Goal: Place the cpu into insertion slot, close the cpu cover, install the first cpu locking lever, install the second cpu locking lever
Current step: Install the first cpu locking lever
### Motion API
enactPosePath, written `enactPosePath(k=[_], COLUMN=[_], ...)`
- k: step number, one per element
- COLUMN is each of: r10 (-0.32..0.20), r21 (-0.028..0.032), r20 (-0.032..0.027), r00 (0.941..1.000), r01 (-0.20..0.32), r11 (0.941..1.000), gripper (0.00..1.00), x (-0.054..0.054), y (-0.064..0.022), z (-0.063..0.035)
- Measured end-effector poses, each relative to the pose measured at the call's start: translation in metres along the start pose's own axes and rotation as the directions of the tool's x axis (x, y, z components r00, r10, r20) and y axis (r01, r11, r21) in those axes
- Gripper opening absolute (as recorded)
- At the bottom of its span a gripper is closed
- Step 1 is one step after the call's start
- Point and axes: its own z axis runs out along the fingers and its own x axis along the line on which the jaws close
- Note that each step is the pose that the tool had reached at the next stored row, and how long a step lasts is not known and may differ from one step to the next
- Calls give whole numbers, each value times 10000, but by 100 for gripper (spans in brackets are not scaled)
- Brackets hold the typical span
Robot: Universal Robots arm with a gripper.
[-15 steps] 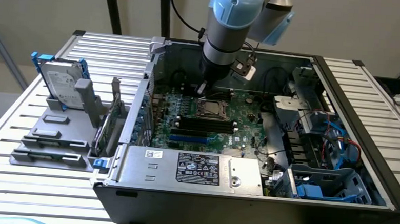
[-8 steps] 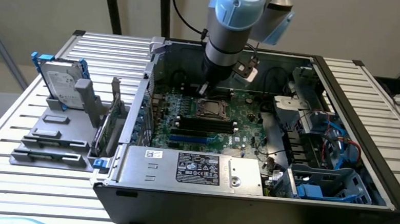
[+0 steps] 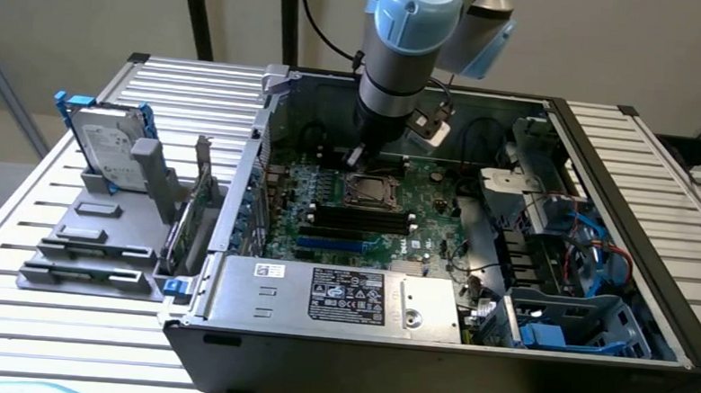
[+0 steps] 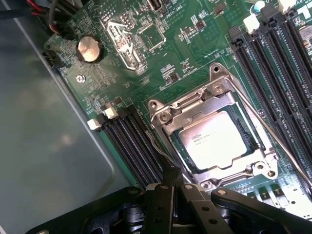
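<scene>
- The gripper [image 4: 170, 178] has its two black fingers [image 4: 163, 204] drawn in close, with almost no gap at the tips.
- The tips sit at the end of a thin wire locking lever [image 4: 155, 144], just beside one corner of the socket. They meet the wire, but I cannot tell whether they pinch it or only press on it.
- That lever runs along the edge of the insertion slot [image 4: 263, 168], between the socket and a bank of long black memory slots [image 4: 129, 146].
- The cpu [image 4: 214, 139] lies flat in the insertion slot, its pale silver top showing with small printed text.
- The cpu cover [image 4: 214, 100] is down over it. Its silvery frame rings the chip, which shows through the window cut-out.
- A second wire lever [image 4: 273, 132] runs along the opposite side of the socket, next to another bank of memory slots [image 4: 278, 63].
- A round coin battery [image 4: 89, 48] sits on the green board, well apart from the socket.
- In the exterior view the gripper [image 3: 359, 156] reaches down into the open computer case [image 3: 638, 203], just over the far edge of the socket.
- The grey power supply box [image 3: 334, 295] lies at the near side of the case.
- A hard drive [image 3: 108, 143] stands on the slatted table [image 3: 36, 234] toward the exterior view's left.
</scene>
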Motion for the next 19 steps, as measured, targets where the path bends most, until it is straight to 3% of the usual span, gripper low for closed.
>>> enactPosePath(k=[7, 19], r10=[190, 278], r21=[65, 69], r20=[116, 150], r00=[9998, 9995], r01=[-191, -279], r11=[9998, 9996], gripper=[11, 11], x=[17, 60], y=[-7, -10], z=[6, 29])
